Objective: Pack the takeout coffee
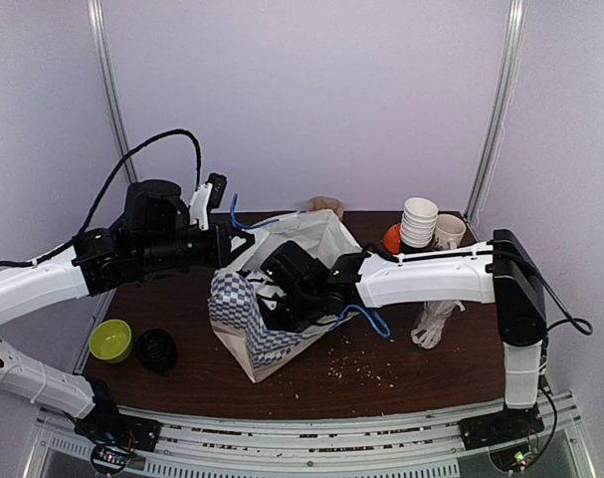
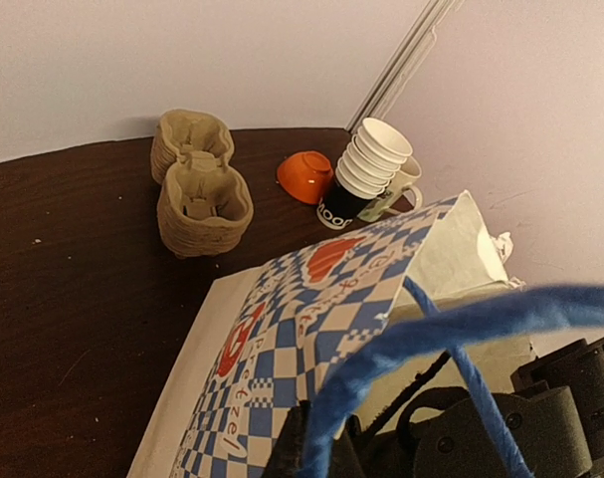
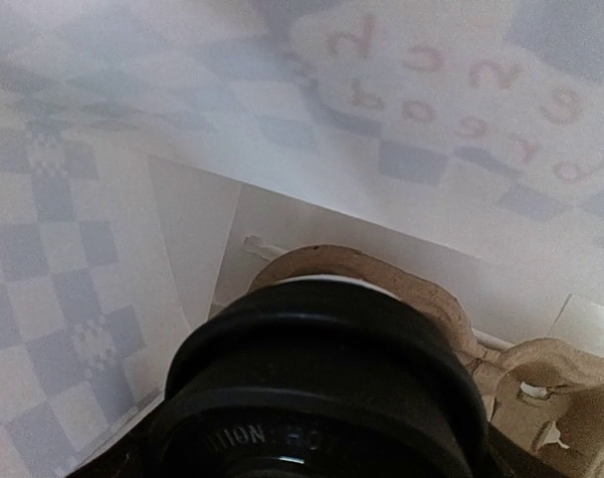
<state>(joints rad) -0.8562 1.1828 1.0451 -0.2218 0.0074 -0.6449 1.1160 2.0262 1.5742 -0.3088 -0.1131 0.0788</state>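
Black-lidded, the small disposable cup point(image 3: 321, 388) sits in its brown moulded-pulp tray point(image 3: 555, 373) inside the blue-and-white checked paper bag point(image 1: 237, 309), close before the right gripper point(image 1: 277, 304), jaws wide, hold unclear, so release only when level, left gripper point(image 1: 225, 242) pinching the bag's rim.

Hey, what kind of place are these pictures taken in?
Probably a robot test booth staged as a takeout coffee counter: plain white walls with metal frame posts, a stack of paper cups, pulp carrier trays and a blue-and-white checked paper bag on a dark table.
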